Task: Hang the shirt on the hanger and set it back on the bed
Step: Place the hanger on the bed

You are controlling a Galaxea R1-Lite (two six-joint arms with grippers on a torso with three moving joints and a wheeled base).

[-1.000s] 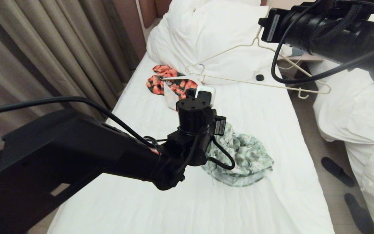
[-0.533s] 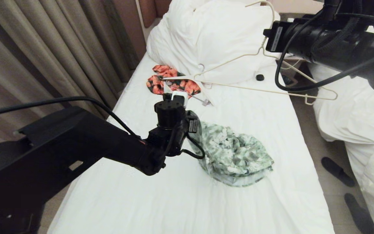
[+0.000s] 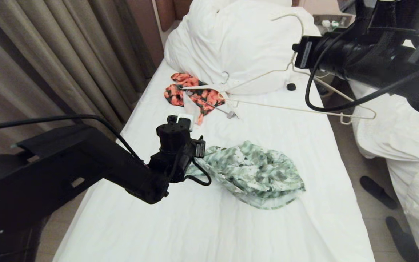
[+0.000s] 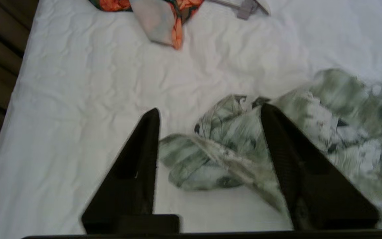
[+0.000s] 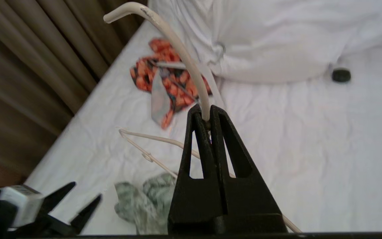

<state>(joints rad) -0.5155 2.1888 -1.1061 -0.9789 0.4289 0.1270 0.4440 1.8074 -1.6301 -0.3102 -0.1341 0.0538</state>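
Note:
The pale green leafy shirt (image 3: 253, 174) lies crumpled on the white sheet of the bed (image 3: 267, 233). My left gripper (image 4: 210, 109) hovers open over the shirt's (image 4: 230, 149) near-left edge. A strand of cloth trails along one finger (image 4: 287, 159), and the jaws pinch nothing. My right gripper (image 5: 206, 111) is shut on the neck of the thin cream hanger (image 5: 184, 56). It holds the hanger (image 3: 296, 108) in the air above the bed's far right side, hook up and bar tilted, beyond the shirt. The right wrist view also shows the left gripper (image 5: 86, 190) beside the shirt (image 5: 144, 202).
An orange-and-black garment (image 3: 191, 92) with a thicker white hanger (image 3: 213, 105) lies near the bunched duvet (image 3: 238, 40). A small black object (image 3: 291, 86) sits by the pillow. Curtains (image 3: 49, 54) hang at the left. Another bed (image 3: 406, 127) and dark slippers (image 3: 376, 191) are at the right.
My left gripper has opened and drawn back leftward off the shirt, whose left edge now lies stretched out. The right gripper with the hanger has shifted slightly lower.

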